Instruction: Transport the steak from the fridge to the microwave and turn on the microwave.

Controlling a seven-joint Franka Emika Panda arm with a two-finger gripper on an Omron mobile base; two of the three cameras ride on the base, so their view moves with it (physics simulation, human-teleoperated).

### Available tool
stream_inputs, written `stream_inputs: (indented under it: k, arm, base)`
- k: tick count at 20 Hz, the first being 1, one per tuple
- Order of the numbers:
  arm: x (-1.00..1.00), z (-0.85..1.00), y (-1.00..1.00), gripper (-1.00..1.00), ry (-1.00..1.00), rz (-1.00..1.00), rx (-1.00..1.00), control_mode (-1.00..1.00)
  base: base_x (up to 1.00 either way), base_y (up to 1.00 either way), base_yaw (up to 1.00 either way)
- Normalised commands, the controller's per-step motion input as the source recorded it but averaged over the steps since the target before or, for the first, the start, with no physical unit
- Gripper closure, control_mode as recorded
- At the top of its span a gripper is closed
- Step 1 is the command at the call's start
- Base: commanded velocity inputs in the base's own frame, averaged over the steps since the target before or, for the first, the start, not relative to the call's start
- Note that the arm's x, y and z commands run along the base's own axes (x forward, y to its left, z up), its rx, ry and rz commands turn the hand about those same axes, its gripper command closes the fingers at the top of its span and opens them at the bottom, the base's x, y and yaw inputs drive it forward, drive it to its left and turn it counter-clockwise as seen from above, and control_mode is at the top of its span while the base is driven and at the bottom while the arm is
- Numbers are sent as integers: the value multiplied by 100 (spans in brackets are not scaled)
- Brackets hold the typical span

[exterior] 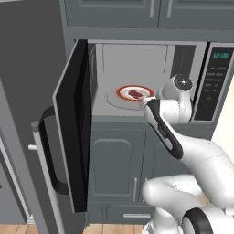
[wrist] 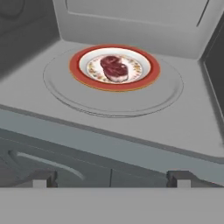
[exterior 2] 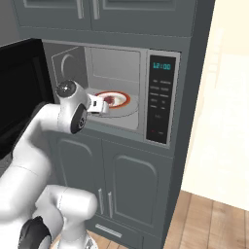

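Here you see the steak lying on a red-rimmed plate inside the open microwave. Your pincer hangs outside it, spread wide, empty.

Dark red steak; orange-rimmed white plate; grey microwave interior.

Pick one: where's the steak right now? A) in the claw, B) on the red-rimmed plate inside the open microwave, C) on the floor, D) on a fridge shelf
B: the steak lies on the red-rimmed plate on the turntable inside the microwave, door swung open, while the claw is open and empty in front of the cavity.
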Motion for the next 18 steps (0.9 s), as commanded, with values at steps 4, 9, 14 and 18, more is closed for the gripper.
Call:
stream_inputs:
  k: [4, 9, 14, 18]
  arm:
    - [-97, 0, 0, -100, 0, 0, -1, -100]
    - [-89, 0, 0, -100, 4, 0, -6, -100]
    - [-72, 0, 0, -100, 11, 0, -6, -100]
    - [-51, 0, 1, -100, 7, 0, -5, -100]
  base:
    - [0, 0, 0]
    - [0, 0, 0]
    - [0, 0, 0]
    - [0, 0, 0]
